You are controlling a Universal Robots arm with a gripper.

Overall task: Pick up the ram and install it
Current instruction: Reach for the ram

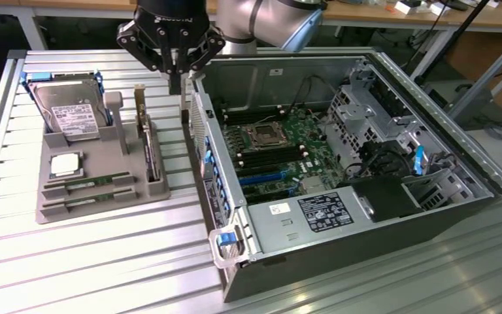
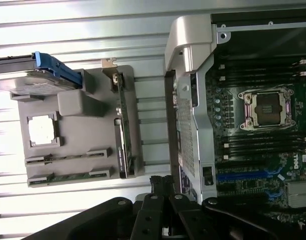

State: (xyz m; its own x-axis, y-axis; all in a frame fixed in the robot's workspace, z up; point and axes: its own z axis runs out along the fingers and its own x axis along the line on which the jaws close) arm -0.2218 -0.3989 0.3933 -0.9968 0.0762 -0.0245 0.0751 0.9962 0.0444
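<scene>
Exterior view, and on the slatted table (image 1: 76,261) the open computer case (image 1: 338,268) looms large, with the gray holder (image 1: 112,163) just to the exterior view's left. The gripper (image 1: 174,85) hangs above the gap between them, fingers pressed together on nothing. The ram (image 1: 85,184) lies flat in the holder's near slot, well apart from the gripper.

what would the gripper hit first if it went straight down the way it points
Probably the slatted table, in the gap between grey parts tray and computer case, though the gripper hangs close to the case wall and might clip it.
</scene>
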